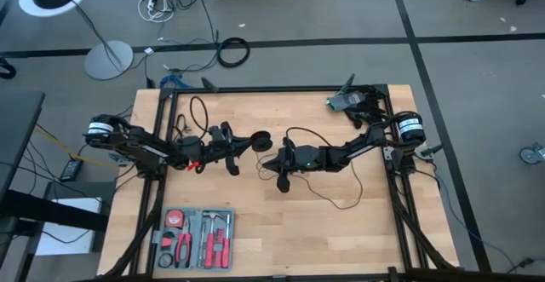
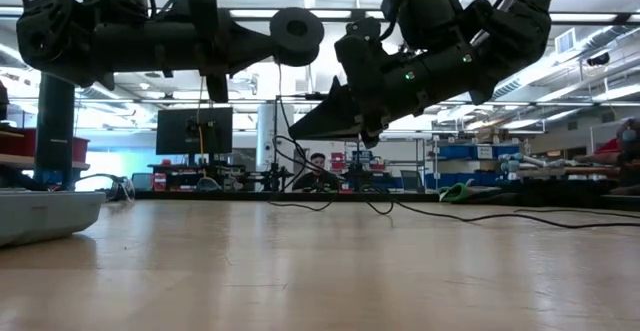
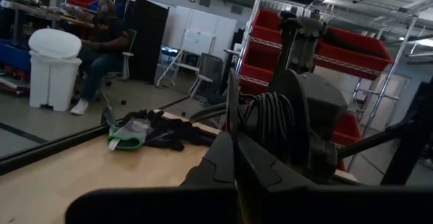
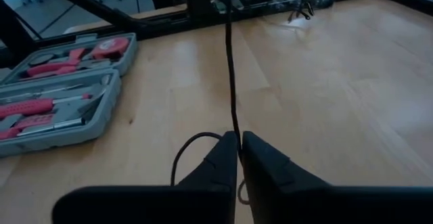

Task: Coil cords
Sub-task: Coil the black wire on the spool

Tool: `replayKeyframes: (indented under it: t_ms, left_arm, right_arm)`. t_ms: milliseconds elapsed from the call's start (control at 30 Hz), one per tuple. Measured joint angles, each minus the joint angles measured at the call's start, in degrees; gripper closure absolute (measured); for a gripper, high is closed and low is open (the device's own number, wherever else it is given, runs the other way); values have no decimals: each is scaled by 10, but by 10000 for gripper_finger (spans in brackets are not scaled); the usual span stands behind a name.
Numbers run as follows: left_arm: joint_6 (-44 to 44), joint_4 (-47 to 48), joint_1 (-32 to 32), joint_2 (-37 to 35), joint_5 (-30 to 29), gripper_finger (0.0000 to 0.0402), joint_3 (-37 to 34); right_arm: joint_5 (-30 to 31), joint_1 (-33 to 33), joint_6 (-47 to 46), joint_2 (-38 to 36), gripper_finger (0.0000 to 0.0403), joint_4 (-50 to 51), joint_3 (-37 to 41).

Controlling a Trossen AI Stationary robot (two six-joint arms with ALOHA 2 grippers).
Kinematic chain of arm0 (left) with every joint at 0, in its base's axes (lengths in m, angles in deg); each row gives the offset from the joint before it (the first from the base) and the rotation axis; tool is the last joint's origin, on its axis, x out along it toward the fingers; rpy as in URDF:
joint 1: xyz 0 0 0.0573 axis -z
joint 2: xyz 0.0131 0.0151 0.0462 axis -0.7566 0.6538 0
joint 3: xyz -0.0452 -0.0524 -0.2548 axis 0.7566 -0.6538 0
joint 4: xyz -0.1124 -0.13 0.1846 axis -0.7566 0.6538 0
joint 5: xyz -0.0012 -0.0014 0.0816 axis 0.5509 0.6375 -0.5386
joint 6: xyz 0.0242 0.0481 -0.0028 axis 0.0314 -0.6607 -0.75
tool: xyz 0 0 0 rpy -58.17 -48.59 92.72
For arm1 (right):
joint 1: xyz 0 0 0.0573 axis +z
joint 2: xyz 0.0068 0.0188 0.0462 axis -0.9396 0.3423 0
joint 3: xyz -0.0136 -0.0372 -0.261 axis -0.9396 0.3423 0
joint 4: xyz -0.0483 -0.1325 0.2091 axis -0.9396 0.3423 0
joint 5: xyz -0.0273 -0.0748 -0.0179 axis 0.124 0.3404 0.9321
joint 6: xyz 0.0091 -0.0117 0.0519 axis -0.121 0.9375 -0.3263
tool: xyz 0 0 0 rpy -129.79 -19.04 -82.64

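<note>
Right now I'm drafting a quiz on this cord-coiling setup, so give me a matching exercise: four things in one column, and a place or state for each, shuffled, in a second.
Things:
1. right gripper
2. black puck
3. grey tool case
4. left gripper

Places or states:
A. open, lying at the table's near-left edge
B. shut on the thin black cord
C. round, raised above the table between the two arms
D. shut, just left of the puck

Pairs: 1-B, 2-C, 3-A, 4-D

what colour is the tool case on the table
Grey, with red-handled tools inside; the tool case shows best in the right wrist view.
</note>
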State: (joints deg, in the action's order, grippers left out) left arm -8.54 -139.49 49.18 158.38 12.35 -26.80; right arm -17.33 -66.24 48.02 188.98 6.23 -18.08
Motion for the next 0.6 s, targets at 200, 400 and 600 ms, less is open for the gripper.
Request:
replayKeyframes:
  t_ms: [200, 400, 600]
  left_arm:
    - [0, 4, 0, 0, 0, 401, 0]
    - [0, 4, 0, 0, 0, 401, 0]
    - [0, 2, 0, 0, 0, 401, 0]
  right_arm:
    - [3, -5, 0, 0, 358, 0, 0]
    - [9, -13, -1, 0, 341, -2, 0]
    - [-14, -12, -1, 0, 332, -5, 0]
